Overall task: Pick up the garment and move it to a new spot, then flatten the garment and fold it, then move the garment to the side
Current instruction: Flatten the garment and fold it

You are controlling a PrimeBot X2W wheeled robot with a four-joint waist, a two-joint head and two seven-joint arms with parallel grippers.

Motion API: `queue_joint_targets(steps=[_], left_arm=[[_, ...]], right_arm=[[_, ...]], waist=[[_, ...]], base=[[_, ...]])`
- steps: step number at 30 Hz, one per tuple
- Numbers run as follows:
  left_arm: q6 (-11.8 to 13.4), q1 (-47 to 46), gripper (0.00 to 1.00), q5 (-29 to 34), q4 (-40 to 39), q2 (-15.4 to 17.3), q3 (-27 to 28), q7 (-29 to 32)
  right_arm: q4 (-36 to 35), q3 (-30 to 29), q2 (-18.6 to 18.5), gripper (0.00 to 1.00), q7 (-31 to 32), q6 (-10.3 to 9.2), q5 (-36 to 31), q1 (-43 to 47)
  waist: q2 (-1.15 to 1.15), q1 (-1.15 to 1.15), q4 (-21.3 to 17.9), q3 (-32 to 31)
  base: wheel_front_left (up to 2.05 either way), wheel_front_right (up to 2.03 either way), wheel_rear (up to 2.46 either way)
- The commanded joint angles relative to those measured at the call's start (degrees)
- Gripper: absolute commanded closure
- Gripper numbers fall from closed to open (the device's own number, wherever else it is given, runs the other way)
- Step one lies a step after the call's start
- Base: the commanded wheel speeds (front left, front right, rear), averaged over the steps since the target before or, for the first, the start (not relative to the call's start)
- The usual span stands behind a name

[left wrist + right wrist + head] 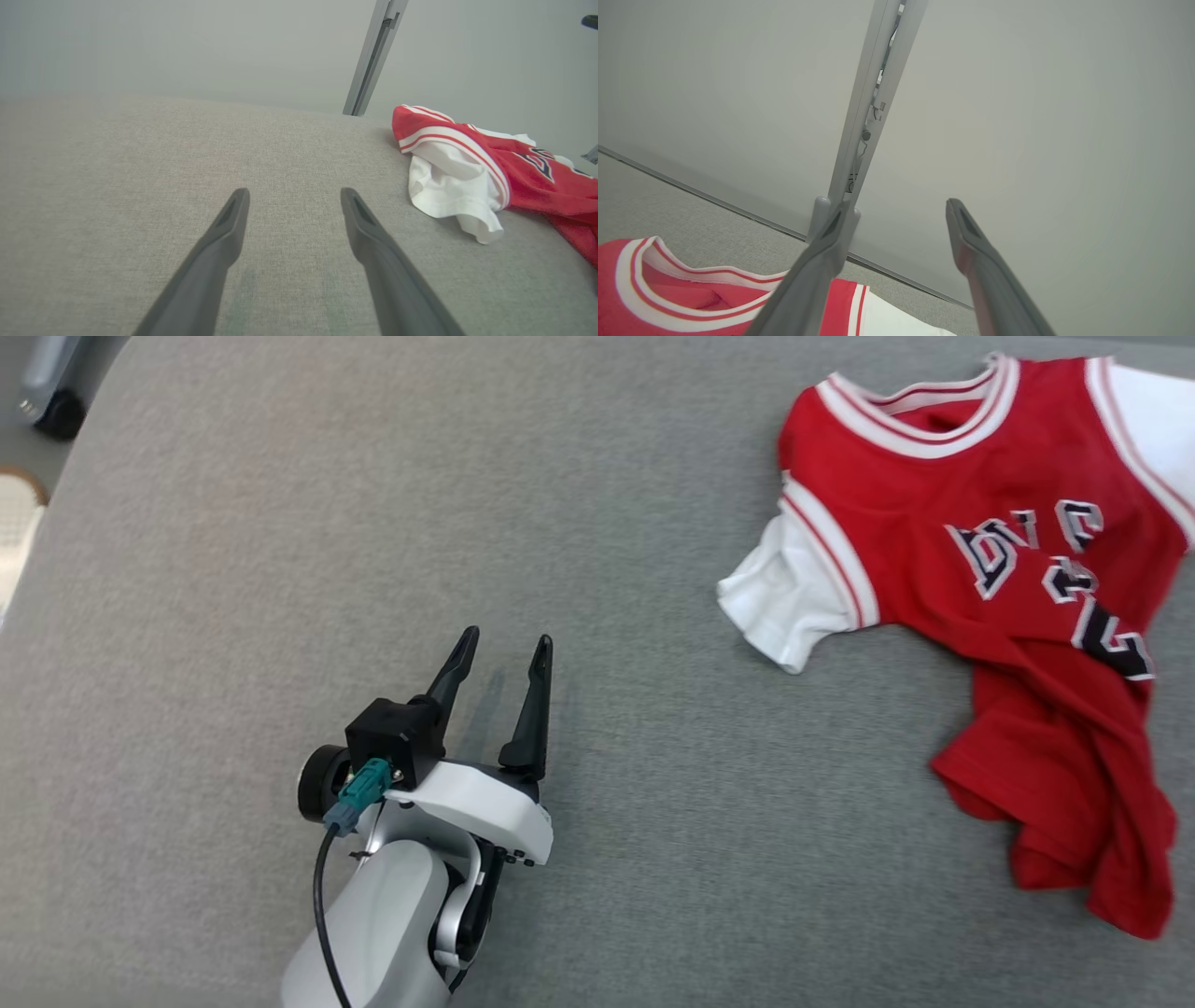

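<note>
- The garment (990, 616) — a red jersey with white sleeves — lies rumpled at the far right of the grey surface (280, 523). One sleeve is cut off at the edge, and the lettering is too creased to read.
- The left gripper (507, 637) is spread and empty, well left of it.
- The right wrist view adds the right gripper (897, 206), fingers apart and holding nothing, with the collar beneath.

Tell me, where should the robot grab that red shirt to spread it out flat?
Probably the white sleeve of the red shirt, approached from the robot's left by the open left gripper. That sleeve pokes out toward it as a loose, free edge on the grey surface, while the hem is bunched and twisted.
</note>
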Motion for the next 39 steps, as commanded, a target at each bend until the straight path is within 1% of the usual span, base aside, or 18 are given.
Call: queue_joint_targets(steps=[1,6,9,12,15,17,21,22,28,31,35,39], left_arm=[[-0.45,0.6,0.0,0.66,0.46,0.3,0.79,-0.05],[-1.1,1.27,0.0,1.78,2.14,0.29,2.85,-0.05],[-1.56,1.8,0.0,1.95,2.81,0.32,3.91,-0.05],[-1.95,2.3,0.0,1.93,3.34,0.32,5.04,-0.05],[-2.24,2.87,0.0,2.13,3.91,0.3,5.84,-0.05],[-2.39,2.76,0.0,2.21,4.18,0.32,6.28,-0.05],[-2.55,2.57,0.0,2.28,4.53,0.31,7.05,-0.05],[-2.55,2.57,0.0,2.28,4.53,0.31,7.05,-0.05],[-3.05,1.6,0.0,2.92,4.92,0.3,8.07,-0.05],[-3.33,1.14,0.0,3.36,5.39,0.31,8.58,-0.05],[-3.63,0.42,0.0,3.6,5.86,0.3,9.15,-0.05],[-3.88,0.44,0.0,3.65,6.21,0.31,9.19,-0.05]], right_arm=[[-1.22,0.77,1.18,0.0,-0.99,0.0,0.85,2.1],[-6.29,3.15,5.16,0.0,-2.31,0.0,2.85,7.8],[-9.81,4.27,6.45,0.0,-2.55,0.0,3.76,11.75],[-13.63,3.96,8.06,0.0,-2.75,0.0,4.83,16.97],[-17.48,1.97,9.01,0.0,-2.41,0.0,5.6,22.7],[-20.15,-0.1,9.91,0.0,-1.83,0.0,6.02,27.02],[-25.34,-4.37,11.82,0.0,0.59,0.0,4.61,36.19],[-25.34,-4.37,11.82,0.0,0.59,0.0,4.61,36.19],[-32.27,-8.59,14.9,0.0,5.08,0.0,2.12,47.06],[-35.24,-9.78,15.77,0.0,6.65,0.0,-0.05,50.03],[-38.37,-10.71,17.02,0.0,8.29,0.0,-1.32,52.11],[-41.69,-9.61,17.65,0.0,8.91,0.0,-1.53,52.9]], waist=[[0.0,0.0,-3.75,-3.17],[0.0,0.0,-9.15,-5.09],[0.0,0.0,-11.48,-5.95],[0.0,0.0,-13.43,-6.91],[0.0,0.0,-14.94,-7.63],[0.0,0.0,-15.69,-7.89],[0.0,0.0,-16.83,-7.94],[0.0,0.0,-16.83,-7.94],[0.0,0.0,-18.05,-7.02],[0.0,0.0,-18.47,-6.47],[0.0,0.0,-18.8,-6.11],[0.0,0.0,-18.77,-6.08]], base=[[0.0,0.0,0.0],[0.0,0.0,0.0],[0.0,0.0,0.0],[0.0,0.0,0.0],[0.0,0.0,0.0],[0.0,0.0,0.0],[0.0,0.0,0.0],[0.0,0.0,0.0],[0.0,0.0,0.0],[0.0,0.0,0.0],[0.0,0.0,0.0],[0.0,0.0,0.0]])
